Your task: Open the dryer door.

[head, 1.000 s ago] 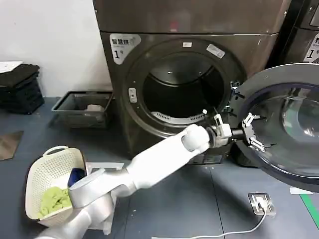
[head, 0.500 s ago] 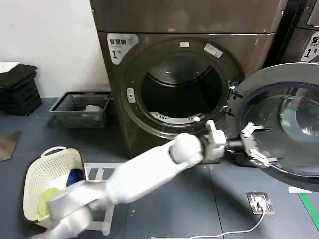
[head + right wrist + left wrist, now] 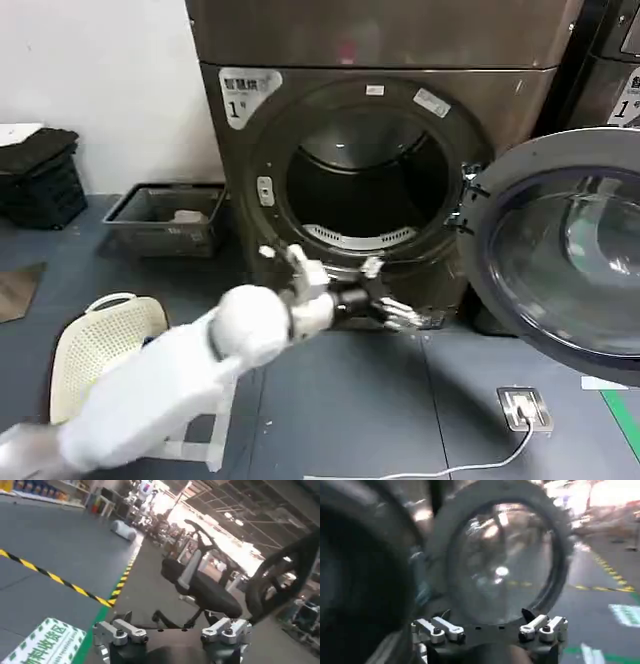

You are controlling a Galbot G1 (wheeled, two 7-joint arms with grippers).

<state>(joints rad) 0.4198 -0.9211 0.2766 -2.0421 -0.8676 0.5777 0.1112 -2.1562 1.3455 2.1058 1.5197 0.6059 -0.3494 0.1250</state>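
Below the drum opening, my left gripper (image 3: 385,305) hangs spread, holding nothing | dryer door (image 3: 560,255) swung wide on the machine's right edge | judged heavy, rigid, hinged; slick chrome rim, grip its edge | right gripper (image 3: 172,632) parted, empty.

Dryer door (image 3: 560,255) cut off at the head view's right edge; left gripper (image 3: 392,308) motion-blurred.

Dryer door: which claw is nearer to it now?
Left. The left claw, open, hangs below the drum opening, apart from the swung-open dryer door. The right claw faces open floor elsewhere.
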